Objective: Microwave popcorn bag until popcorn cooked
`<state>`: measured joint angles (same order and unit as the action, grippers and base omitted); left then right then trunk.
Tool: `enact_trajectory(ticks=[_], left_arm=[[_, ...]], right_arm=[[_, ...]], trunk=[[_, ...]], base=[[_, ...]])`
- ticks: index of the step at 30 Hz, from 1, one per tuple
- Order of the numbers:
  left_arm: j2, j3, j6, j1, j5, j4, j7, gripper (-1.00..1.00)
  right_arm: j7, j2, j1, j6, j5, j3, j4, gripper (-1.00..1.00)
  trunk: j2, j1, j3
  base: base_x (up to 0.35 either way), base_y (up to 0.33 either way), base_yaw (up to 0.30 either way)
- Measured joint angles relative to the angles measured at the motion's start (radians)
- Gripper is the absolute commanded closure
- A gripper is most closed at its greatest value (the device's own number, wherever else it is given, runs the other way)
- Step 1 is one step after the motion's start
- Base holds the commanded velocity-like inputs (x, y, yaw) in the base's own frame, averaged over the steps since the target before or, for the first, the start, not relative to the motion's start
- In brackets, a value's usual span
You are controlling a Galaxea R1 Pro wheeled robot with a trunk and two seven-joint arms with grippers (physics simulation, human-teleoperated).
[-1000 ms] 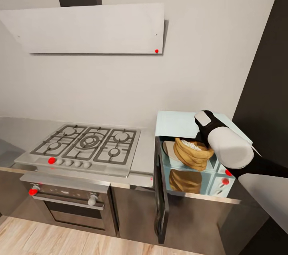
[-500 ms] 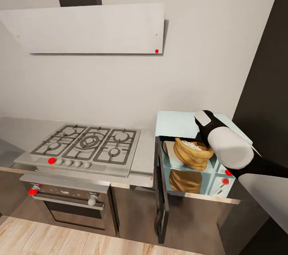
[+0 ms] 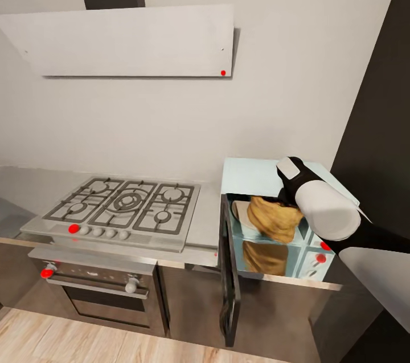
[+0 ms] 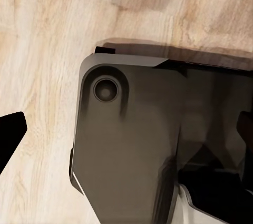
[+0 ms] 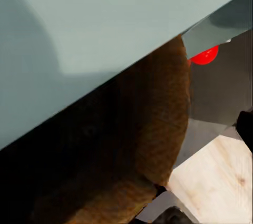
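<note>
Right pincer, grip unclear, at the bag inside the open microwave; closing and heating remain.

Three cameras, two facing the microwave

The head view looks forward and down from well back, taking in the microwave, the hob left of it and the wall behind. The right wrist view sits very close against the microwave's pale blue casing, sharing the popcorn bag with the head view. The left wrist view faces straight down at wooden floor, away from the microwave.
</note>
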<state>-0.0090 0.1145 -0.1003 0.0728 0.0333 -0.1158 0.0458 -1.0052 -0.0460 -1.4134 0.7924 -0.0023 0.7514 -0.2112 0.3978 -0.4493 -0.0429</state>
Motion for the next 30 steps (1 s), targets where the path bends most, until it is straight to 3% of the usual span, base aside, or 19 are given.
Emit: enact_trajectory(ticks=[17,30], left_arm=[[0.000,0.001,0.000,0.000,0.001,0.000,0.000,-1.00],[0.000,0.001,0.000,0.000,0.001,0.000,0.000,-1.00]], right_arm=[[-0.025,0.004,-0.005,0.063,0.005,0.002,0.001,-1.00],[-0.015,0.007,-0.005,0.070,0.006,0.003,0.000,-1.00]], trunk=[[0.001,0.000,0.000],[0.001,0.000,0.000]], base=[[0.000,0.000,0.000],[-0.004,-0.003,0.000]])
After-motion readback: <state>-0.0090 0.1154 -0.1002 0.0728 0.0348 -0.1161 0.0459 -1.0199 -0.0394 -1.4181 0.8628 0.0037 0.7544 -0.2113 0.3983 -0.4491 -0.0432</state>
